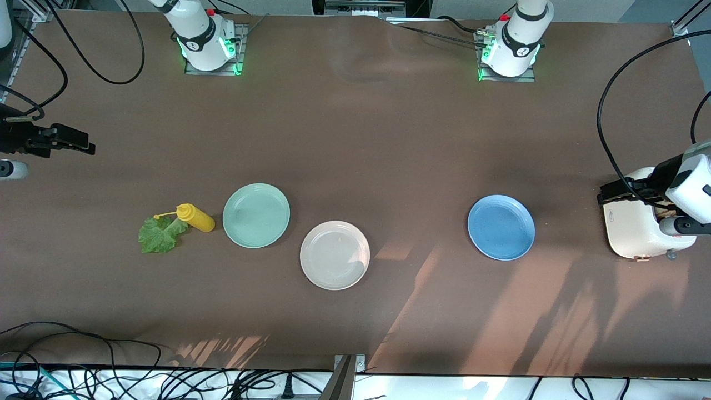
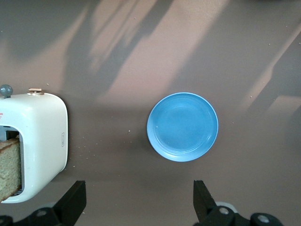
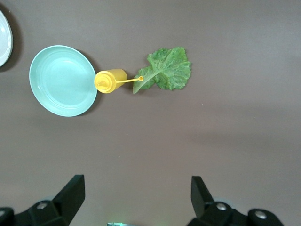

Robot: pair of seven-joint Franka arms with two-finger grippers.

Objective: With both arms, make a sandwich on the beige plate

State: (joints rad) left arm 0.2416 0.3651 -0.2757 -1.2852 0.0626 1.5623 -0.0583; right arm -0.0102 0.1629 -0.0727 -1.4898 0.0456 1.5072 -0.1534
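The beige plate [image 1: 335,255] lies bare near the table's middle; its edge also shows in the right wrist view [image 3: 3,37]. A ruffled green lettuce leaf [image 1: 161,234] lies flat on the table toward the right arm's end, also in the right wrist view [image 3: 167,69]. A brown bread slice [image 2: 9,167] stands in the slot of a white toaster [image 1: 639,222] at the left arm's end. My left gripper [image 1: 616,191] hangs high over the toaster, open and empty [image 2: 138,202]. My right gripper [image 1: 66,140] is up at the right arm's end of the table, open and empty [image 3: 136,195].
A mint-green plate [image 1: 256,215] lies beside the beige plate, and a yellow squeeze bottle [image 1: 195,217] lies on its side between it and the lettuce. A blue plate [image 1: 501,226] lies between the beige plate and the toaster. Cables run along the table's edges.
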